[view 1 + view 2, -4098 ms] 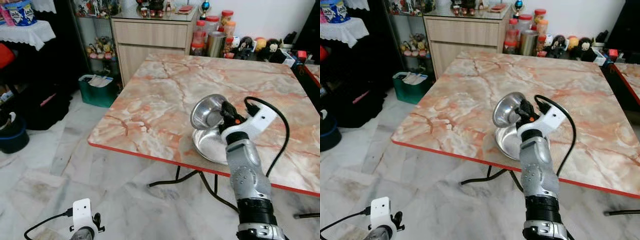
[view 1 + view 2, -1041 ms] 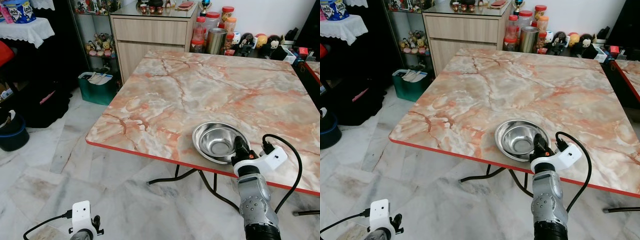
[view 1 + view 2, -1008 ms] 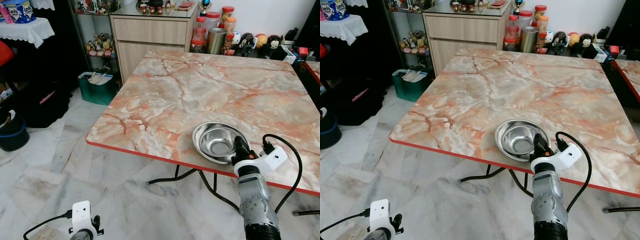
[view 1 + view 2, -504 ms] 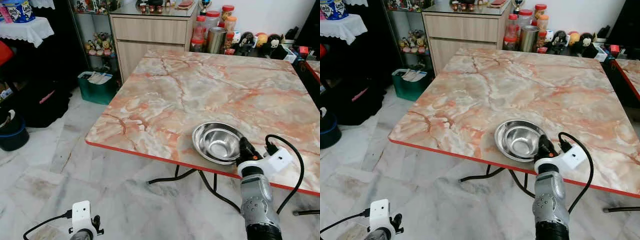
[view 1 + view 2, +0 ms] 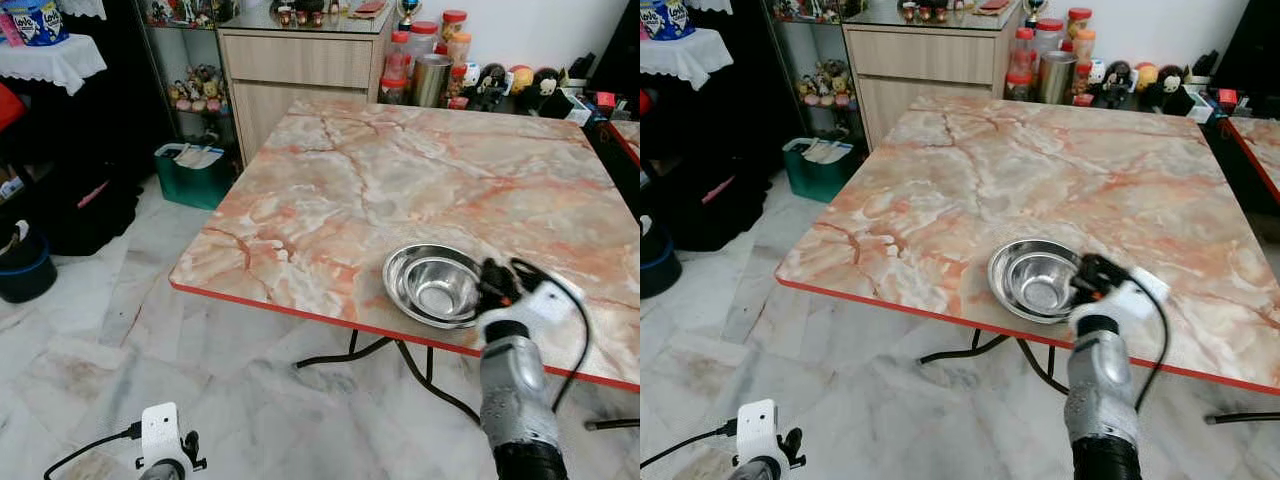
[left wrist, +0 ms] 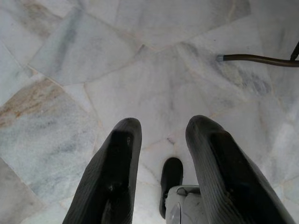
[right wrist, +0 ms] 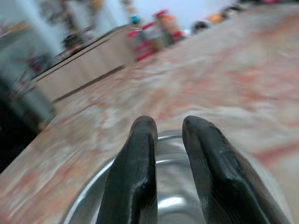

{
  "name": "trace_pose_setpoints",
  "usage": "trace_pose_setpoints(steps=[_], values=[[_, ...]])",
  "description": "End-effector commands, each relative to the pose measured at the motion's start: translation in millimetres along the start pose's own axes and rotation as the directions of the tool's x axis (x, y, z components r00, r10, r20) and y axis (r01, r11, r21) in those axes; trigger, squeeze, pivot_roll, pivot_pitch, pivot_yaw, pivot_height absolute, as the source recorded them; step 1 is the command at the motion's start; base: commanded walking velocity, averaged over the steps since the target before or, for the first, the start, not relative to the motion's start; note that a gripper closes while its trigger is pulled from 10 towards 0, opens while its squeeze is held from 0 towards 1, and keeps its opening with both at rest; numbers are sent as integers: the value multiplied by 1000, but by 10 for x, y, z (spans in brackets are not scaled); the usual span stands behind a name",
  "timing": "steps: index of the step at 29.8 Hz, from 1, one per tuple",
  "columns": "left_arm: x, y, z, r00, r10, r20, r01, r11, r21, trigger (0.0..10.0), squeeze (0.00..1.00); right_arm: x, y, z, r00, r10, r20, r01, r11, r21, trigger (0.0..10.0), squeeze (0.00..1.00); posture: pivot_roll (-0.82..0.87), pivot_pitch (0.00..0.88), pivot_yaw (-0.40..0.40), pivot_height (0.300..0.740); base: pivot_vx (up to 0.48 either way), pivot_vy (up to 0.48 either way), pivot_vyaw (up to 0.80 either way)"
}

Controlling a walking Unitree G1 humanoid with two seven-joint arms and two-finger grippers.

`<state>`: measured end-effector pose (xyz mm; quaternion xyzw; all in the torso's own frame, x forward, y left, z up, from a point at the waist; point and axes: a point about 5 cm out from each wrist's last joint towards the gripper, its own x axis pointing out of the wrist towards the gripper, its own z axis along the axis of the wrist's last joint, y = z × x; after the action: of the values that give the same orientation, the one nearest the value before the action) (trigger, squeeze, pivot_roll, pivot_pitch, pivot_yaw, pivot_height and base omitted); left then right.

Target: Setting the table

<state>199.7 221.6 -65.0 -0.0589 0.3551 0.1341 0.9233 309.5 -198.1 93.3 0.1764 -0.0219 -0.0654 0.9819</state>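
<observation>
A steel bowl (image 5: 438, 288) sits inside a wider steel dish (image 5: 396, 280) on the marbled table (image 5: 340, 190), close to its red front edge. My right gripper (image 5: 491, 283) hovers at the dish's right rim, its fingers pointing across it. In the right wrist view the two black fingers (image 7: 135, 158) stand a little apart over the shiny bowl (image 7: 168, 205), with nothing between them. My left gripper (image 6: 161, 128) hangs low over the floor tiles, open and empty.
A wooden cabinet (image 5: 300, 75) stands behind the table, with jars and a steel canister (image 5: 430, 75) and small figurines beside it. A green bin (image 5: 195, 170) and a dark bucket (image 5: 25, 270) sit on the floor at left. Black table legs (image 5: 345, 355) run underneath.
Four seconds ago my right gripper held the bowl tilted above the dish; the bowl now rests in it. Since half a second ago the gripper has risen slightly toward the right rim.
</observation>
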Motion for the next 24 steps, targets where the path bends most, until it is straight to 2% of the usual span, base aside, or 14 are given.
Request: trace_pose_setpoints(steps=[1, 2, 3, 4, 7, 15, 24], values=[[-2, 6, 9, 1000, 12, 14, -12, 1000, -28, 10000, 0, 25, 88, -42, 999, 51, -15, -52, 995, -83, 10000, 0, 71, 0, -3, 728, 0, 0, 0], [-1, 0, 12, 1000, 3, 15, -2, 1000, -20, 10000, 0, 24, 115, -65, 997, 70, -21, -73, 986, -148, 10000, 0, 73, 0, -5, 728, 0, 0, 0], [-1, 0, 12, 1000, 3, 15, -2, 1000, -20, 10000, 0, 24, 115, -65, 997, 70, -21, -73, 986, -148, 10000, 0, 73, 0, -5, 728, 0, 0, 0], [0, -4, 14, 1000, -3, 16, 3, 1000, -15, 10000, 0, 21, 132, -74, 996, 84, -24, -87, 977, -197, 10000, 0, 71, 0, -7, 728, 0, 0, 0], [-2, 1, 8, 1000, -1, 13, 1, 1000, -15, 10000, 0, 17, 185, -72, 993, 117, -18, -118, 963, -244, 10000, 0, 72, 0, -8, 728, 0, 0, 0], [-24, 15, -57, 1000, 6, -1, -6, 999, -31, 10000, 0, 79, 283, 22, 988, 154, 26, -141, 954, -265, 10000, 0, 64, 0, -9, 728, 0, 0, 0], [-24, -22, -64, 1000, -1, -2, 1, 999, -35, 10000, 0, 99, 296, 14, 987, 161, 24, -148, 950, -275, 10000, 0, 66, 0, -21, 728, 0, 0, 0]])
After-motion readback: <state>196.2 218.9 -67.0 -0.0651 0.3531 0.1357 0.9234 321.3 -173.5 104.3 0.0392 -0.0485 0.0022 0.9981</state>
